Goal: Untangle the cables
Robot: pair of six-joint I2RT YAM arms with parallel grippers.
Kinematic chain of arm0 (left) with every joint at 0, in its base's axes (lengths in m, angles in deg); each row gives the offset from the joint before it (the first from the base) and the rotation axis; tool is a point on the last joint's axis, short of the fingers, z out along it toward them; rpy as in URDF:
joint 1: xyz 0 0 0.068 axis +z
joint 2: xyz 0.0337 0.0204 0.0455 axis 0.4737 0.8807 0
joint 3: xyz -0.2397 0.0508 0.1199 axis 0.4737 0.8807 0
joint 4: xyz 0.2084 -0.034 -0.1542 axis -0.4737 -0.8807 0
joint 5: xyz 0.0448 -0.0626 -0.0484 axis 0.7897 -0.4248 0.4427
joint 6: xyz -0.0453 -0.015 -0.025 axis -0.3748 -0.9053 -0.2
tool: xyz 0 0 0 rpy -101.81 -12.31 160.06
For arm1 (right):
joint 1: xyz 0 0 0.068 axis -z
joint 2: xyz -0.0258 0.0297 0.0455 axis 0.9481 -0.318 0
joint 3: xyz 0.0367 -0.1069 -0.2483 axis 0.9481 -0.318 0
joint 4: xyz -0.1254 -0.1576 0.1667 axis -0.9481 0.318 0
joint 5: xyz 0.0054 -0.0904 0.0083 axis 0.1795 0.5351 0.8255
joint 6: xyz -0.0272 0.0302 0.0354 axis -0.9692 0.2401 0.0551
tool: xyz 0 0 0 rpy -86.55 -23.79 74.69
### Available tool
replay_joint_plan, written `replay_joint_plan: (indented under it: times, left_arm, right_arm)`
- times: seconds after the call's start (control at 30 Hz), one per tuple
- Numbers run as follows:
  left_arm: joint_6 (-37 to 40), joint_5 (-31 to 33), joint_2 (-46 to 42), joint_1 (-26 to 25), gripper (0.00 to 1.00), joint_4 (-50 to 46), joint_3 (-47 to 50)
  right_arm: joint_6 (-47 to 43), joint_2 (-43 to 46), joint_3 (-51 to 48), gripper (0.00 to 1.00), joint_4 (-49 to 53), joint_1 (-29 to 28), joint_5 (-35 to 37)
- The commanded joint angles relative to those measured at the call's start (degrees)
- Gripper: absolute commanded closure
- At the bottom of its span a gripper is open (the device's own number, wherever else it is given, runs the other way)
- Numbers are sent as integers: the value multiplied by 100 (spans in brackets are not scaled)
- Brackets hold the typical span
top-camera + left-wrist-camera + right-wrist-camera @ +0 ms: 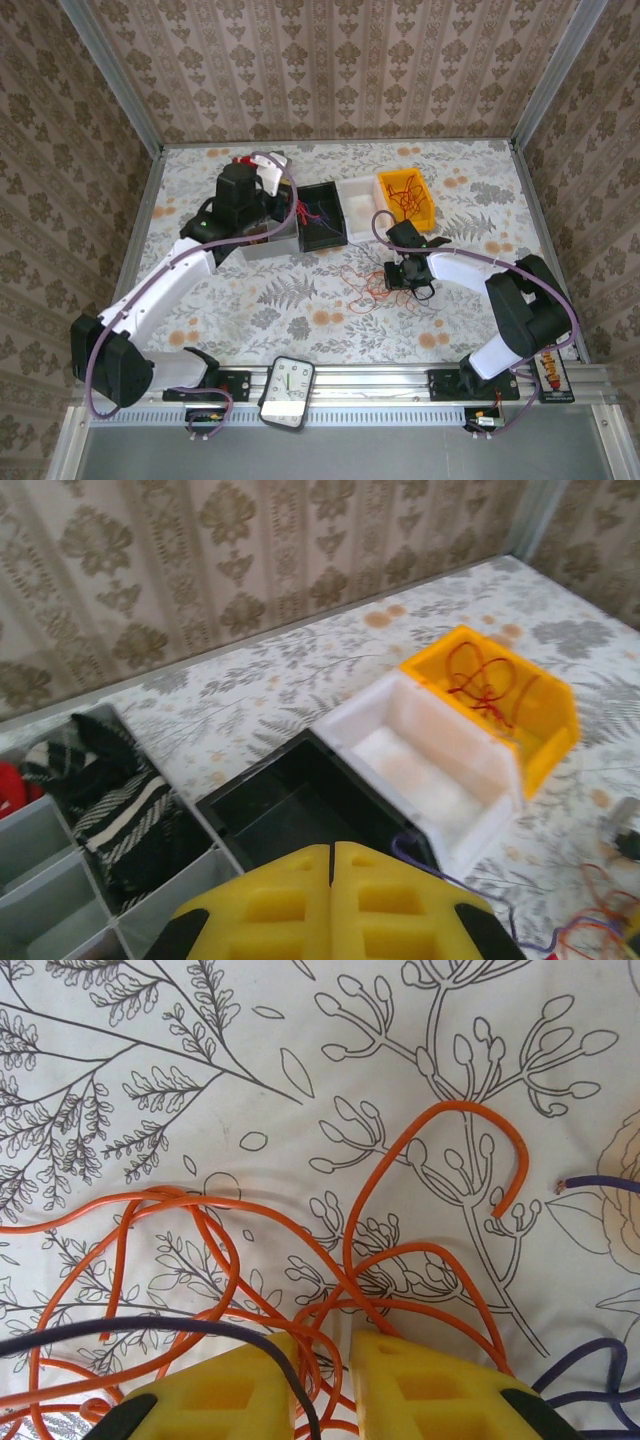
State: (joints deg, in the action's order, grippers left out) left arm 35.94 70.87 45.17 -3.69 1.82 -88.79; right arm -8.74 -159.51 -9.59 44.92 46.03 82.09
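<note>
Lying loose on the flowered tabletop [300, 300] in front of the right arm, the cables [362, 281] are seen as a spread tangle of thin orange loops with a few dark strands through it. In the right wrist view the orange cables [450, 1106] are curled over one another directly under the right gripper [322, 1345], and a dark strand is draped across its left finger. The jaws there are held a little apart, with orange strands lying across the narrow gap; no strand is seen to be lifted by them. From above, the right gripper [402, 276] is placed low at the right edge of the tangle. The left gripper [331, 852] is held with its jaws pressed together and red and purple cables between them, above a grey organizer [40, 880] in which a striped cloth [120, 800] is stuffed. Beyond it a black bin [290, 810], a white bin [470, 810] and an orange bin [550, 750] are lined up side by side, and a red wire [490, 685] is coiled in the orange one.
</note>
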Motion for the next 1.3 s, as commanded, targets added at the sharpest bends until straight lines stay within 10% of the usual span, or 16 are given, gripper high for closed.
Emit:
replay_joint_plan:
  times: [0.0,0.47,0.73,1.0,1.27]
  left_arm:
    - [404,-193,-367,34,100,-543,-317]
    - [1455,1922,-1382,349,100,-198,-675]
    - [1262,431,-1176,256,100,-798,-1120]
    - [1029,-753,-1039,79,100,-1043,-1472]
    - [1026,-1393,-556,-398,100,-1495,-1709]
  right_arm:
    - [97,-125,-122,76,102,64,28]
    - [104,-158,-118,77,100,100,-42]
    - [62,275,-198,76,-46,72,6]
    - [-267,2078,-277,28,-969,-258,-276]
    - [-842,2630,696,22,-1285,-621,-1334]
